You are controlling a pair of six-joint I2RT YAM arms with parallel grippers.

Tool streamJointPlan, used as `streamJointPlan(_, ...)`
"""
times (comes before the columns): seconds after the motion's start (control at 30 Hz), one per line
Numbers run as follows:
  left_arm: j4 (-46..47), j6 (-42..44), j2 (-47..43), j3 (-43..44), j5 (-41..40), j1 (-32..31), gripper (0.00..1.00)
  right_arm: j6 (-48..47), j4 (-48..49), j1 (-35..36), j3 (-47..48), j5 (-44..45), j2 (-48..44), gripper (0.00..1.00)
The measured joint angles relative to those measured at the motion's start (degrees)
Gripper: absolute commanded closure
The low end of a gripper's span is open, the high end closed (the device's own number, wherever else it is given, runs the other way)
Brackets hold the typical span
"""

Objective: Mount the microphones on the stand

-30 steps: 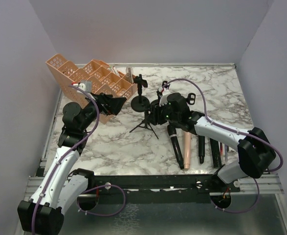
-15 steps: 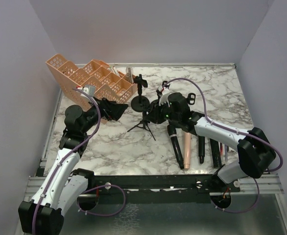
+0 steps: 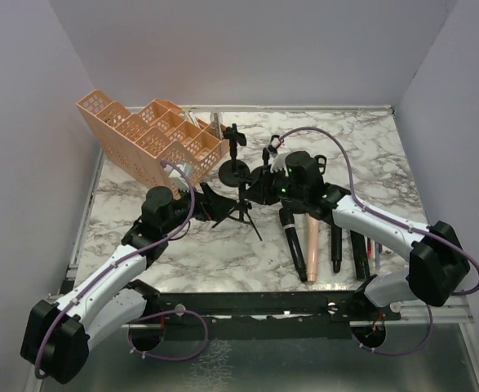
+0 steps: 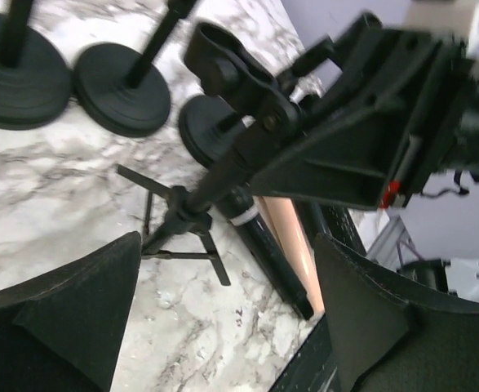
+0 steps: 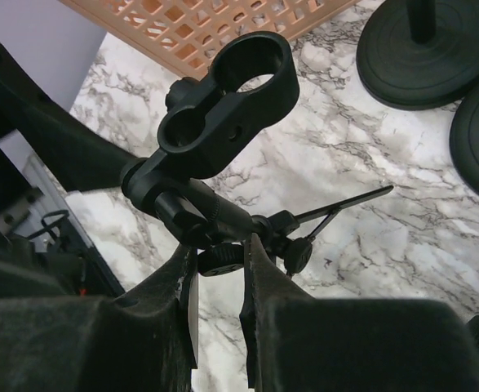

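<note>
Black tripod stand point(image 5: 223, 106) is pinched by the right claw point(image 5: 220, 260) — the left claw point(image 4: 223, 278), spread wide, hovers beside it; microphones point(image 3: 312, 245) lie near-right. A bump could twist the stand loose.

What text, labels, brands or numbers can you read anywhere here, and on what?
None can be read in any view.
The black microphone has a pale band, with no letters visible.
The tripod stand, round stands, basket and pink microphone show no markings.
</note>
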Motion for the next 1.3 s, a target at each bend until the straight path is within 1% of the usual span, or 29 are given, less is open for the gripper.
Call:
streamJointPlan(0.03, 0.6, 0.8, 0.5, 0.0, -0.7, -2.4, 0.15, 0.7, -0.7, 0.0, 0.6, -0.2, -0.1, 0.98)
streamJointPlan(0.1, 1.0, 1.8, 1.2, 0.0, -1.1, -4.9, 0.16, 2.0, -2.2, 0.0, 1.6, -0.5, -0.4, 0.98)
streamJointPlan(0.17, 1.3, 3.1, 1.7, 0.0, -1.7, -6.6, 0.21, 3.1, -3.6, 0.0, 2.3, -1.1, -1.1, 0.98)
streamJointPlan(0.2, 1.4, 3.6, 1.8, -0.1, -2.0, -7.0, 0.21, 3.6, -4.4, 0.0, 2.6, -1.5, -1.5, 0.98)
streamJointPlan(0.4, 2.3, 5.9, 2.4, -0.1, -1.8, -7.8, 0.23, 4.9, -9.5, 0.0, 6.8, -6.1, -2.6, 0.98)
streamJointPlan(0.5, 3.1, 6.6, 2.9, -0.2, -1.4, -7.9, 0.26, 5.3, -11.2, 0.0, 8.7, -8.6, -2.8, 0.98)
streamJointPlan(0.63, 4.3, 7.1, 2.7, -0.2, -1.5, -8.2, 0.40, 5.5, -14.8, 0.0, 10.9, -10.8, -2.8, 0.98)
streamJointPlan(0.7, 4.9, 7.4, 2.3, -0.2, -1.3, -8.2, 0.45, 5.5, -16.1, 0.0, 11.7, -11.7, -2.8, 0.98)
streamJointPlan(0.9, 9.2, 7.6, 1.4, -1.7, 1.3, -8.9, 0.48, 6.2, -17.9, 0.0, 13.0, -13.8, -2.6, 0.99)
streamJointPlan(1.03, 10.6, 7.8, 1.3, -2.4, 2.9, -10.6, 0.51, 7.8, -17.5, 0.0, 13.0, -16.3, -1.6, 0.99)
streamJointPlan(1.07, 10.7, 8.0, 1.2, -2.5, 3.3, -11.0, 0.54, 8.1, -17.4, 0.0, 13.0, -16.8, -1.3, 0.99)
streamJointPlan(1.1, 11.0, 8.2, 1.1, -2.5, 3.7, -11.3, 0.61, 8.4, -17.3, 0.0, 13.0, -17.2, -1.1, 0.99)
streamJointPlan(1.13, 11.1, 8.5, 1.0, -2.5, 3.8, -11.7, 0.73, 8.7, -17.2, 0.0, 13.0, -17.5, -1.0, 0.99)
streamJointPlan(1.17, 11.2, 8.6, 1.0, -2.6, 4.0, -11.8, 0.84, 8.9, -17.3, 0.0, 13.0, -17.9, -1.0, 0.99)
streamJointPlan(1.23, 11.6, 9.4, 0.9, -2.7, 4.2, -12.1, 0.98, 9.1, -17.2, 0.0, 13.0, -18.7, -1.0, 0.99)
streamJointPlan(1.27, 11.6, 9.6, 0.8, -2.8, 4.5, -12.2, 1.00, 9.2, -17.2, 0.0, 13.0, -18.8, -1.0, 0.99)
streamJointPlan(1.3, 11.4, 10.0, 0.6, -2.8, 4.4, -12.3, 1.00, 9.2, -17.1, 0.0, 13.0, -19.3, -1.0, 0.96)
